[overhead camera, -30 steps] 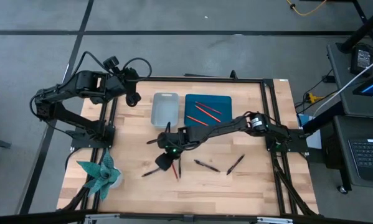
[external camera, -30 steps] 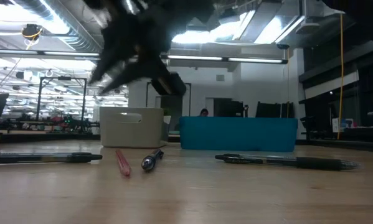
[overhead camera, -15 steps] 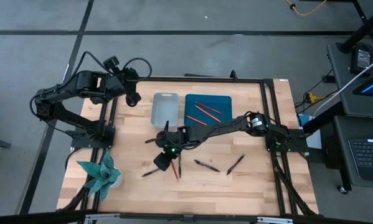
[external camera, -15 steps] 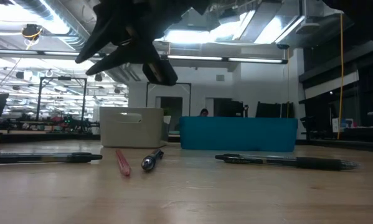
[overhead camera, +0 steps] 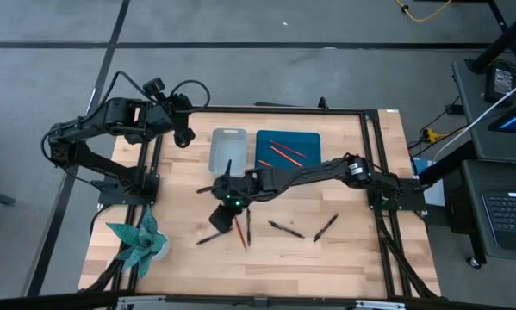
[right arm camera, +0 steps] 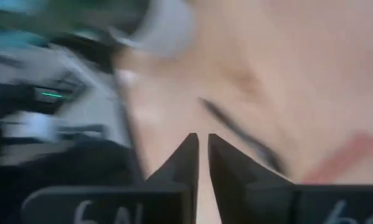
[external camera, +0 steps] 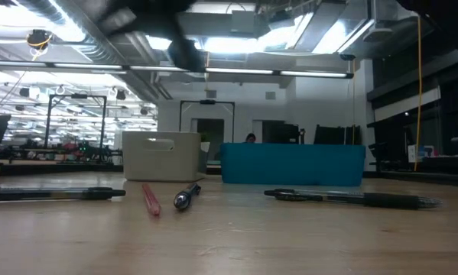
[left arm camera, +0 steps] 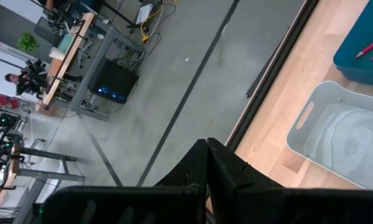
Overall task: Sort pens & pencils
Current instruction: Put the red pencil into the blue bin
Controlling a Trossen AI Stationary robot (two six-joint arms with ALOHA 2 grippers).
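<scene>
Several dark pens and one red pencil lie flat on the wooden table. In the high view they are a pen (overhead camera: 208,238), the red pencil (overhead camera: 239,232), and pens (overhead camera: 248,226), (overhead camera: 285,229), (overhead camera: 325,227). My right gripper (overhead camera: 221,219) hangs shut and empty above the left ones; its wrist view (right arm camera: 203,158) is blurred, with a pen (right arm camera: 236,134) and the pencil (right arm camera: 348,155) below. In the low view the gripper (external camera: 179,46) is a blur near the top. My left gripper (left arm camera: 207,163) waits, shut, at the table's far left corner (overhead camera: 182,135).
A grey bin (overhead camera: 228,151) and a teal tray (overhead camera: 288,151) holding red pencils (overhead camera: 283,153) stand side by side at the far edge. A teal paper flower (overhead camera: 139,243) sits at the near left corner. Bare wood lies near the table's near edge.
My right gripper has risen from just above the pens and shifted a little toward the table's left and far edge. In the low view it climbs to the top of the picture. The pens and the pencil have stayed where they were.
</scene>
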